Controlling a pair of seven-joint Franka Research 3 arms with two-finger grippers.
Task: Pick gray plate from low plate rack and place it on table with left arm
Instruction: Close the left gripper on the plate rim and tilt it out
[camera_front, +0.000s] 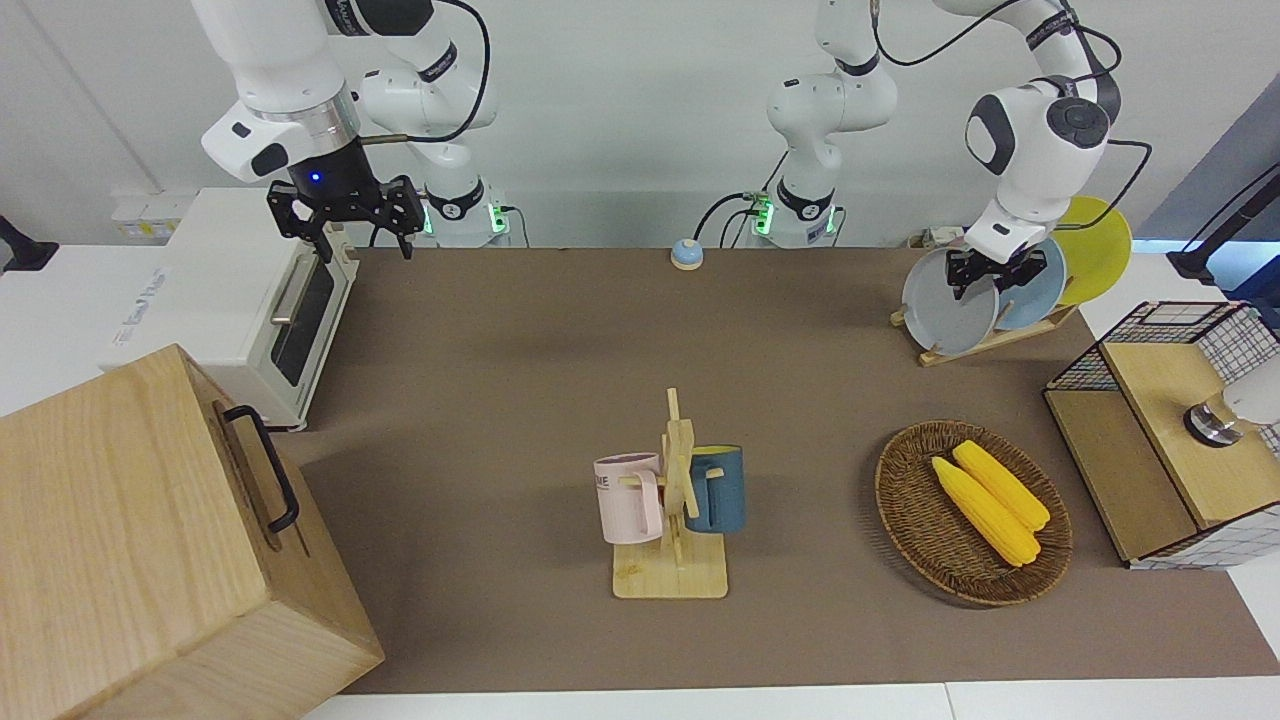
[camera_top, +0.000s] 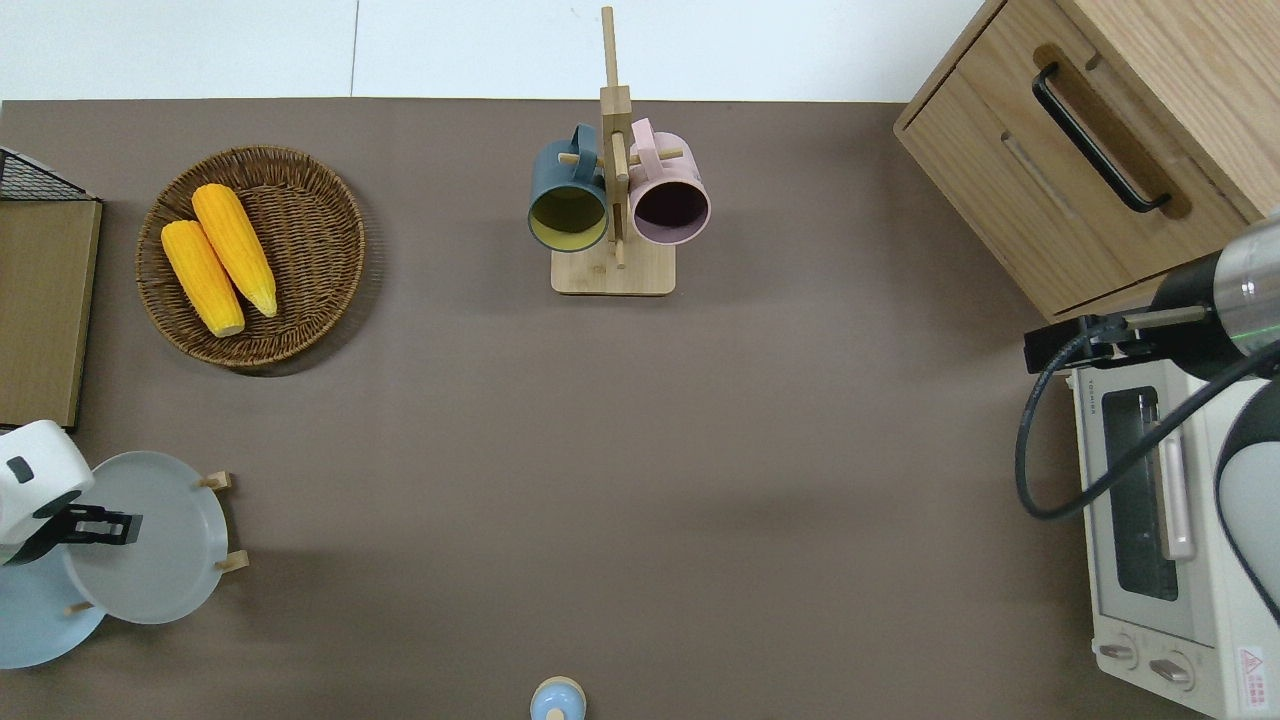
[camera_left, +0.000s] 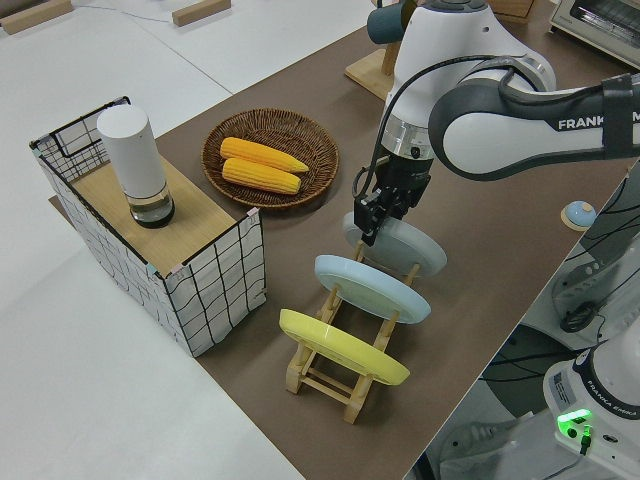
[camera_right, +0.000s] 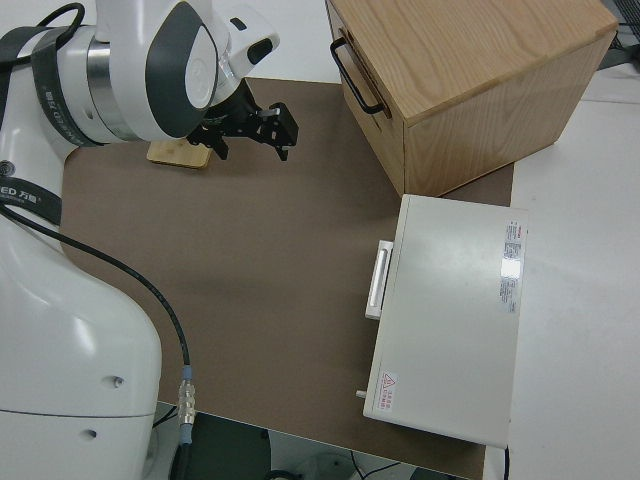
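The gray plate (camera_front: 945, 305) (camera_top: 165, 550) (camera_left: 412, 243) leans in the outermost slot of the low plate rack (camera_front: 985, 340) (camera_left: 335, 385), at the left arm's end of the table (camera_front: 520, 360). My left gripper (camera_front: 993, 278) (camera_top: 105, 525) (camera_left: 370, 222) is down at the plate's upper rim, on the side toward the sky-blue plate. Whether it grips the rim does not show. The plate's lower edge rests on the rack's slats. My right gripper (camera_front: 362, 235) (camera_right: 250, 140) is parked and open, holding nothing.
A sky-blue plate (camera_left: 370, 288) and a yellow plate (camera_left: 345, 345) stand in the same rack. Farther from the robots are a wicker basket (camera_front: 905, 500) with two corn cobs, a wire-sided box (camera_front: 1150, 440) and a mug tree (camera_front: 675, 480). Toaster oven (camera_front: 240, 300) and wooden cabinet (camera_front: 130, 540) fill the right arm's end.
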